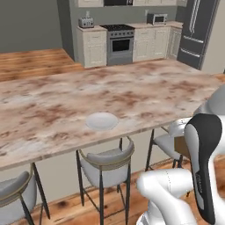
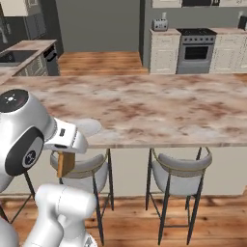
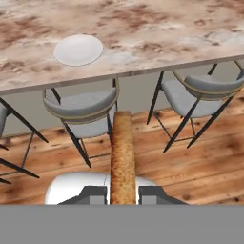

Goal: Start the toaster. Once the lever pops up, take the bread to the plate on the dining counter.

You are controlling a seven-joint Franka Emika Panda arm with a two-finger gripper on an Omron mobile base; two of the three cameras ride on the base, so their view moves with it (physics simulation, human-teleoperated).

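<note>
Gripper pinching the bread edge-on, high in front of the stools, short of the tabletop. Best brought forward to the counter first, then carried over the plate, lowered flat and centred before letting go.

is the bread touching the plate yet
Apart. The hand view shows the bread clamped in the gripper over the floor, with the plate up on the dining counter.
</note>
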